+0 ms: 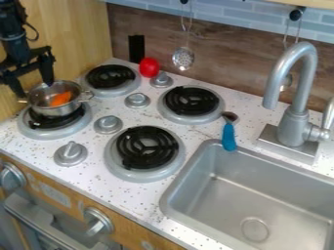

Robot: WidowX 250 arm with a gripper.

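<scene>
At the upper left, my black gripper [34,82] hangs over the left side of a small metal pot [55,109], its two fingers spread apart with nothing between them. One fingertip is by the pot's left rim, the other over its back rim; whether they touch it I cannot tell. The pot stands on the left front burner [83,123], and an orange piece [61,98] lies inside it. A red round object [149,67] sits at the back of the counter, beside a stove knob. A blue-handled utensil [229,136] lies by the sink's back left corner.
Three other black coil burners [147,147] and several grey knobs [70,153] occupy the white counter [140,210]. The sink [225,205] is at the lower right, with a tall faucet [298,110] behind it. A slotted ladle [183,58] hangs at the back wall.
</scene>
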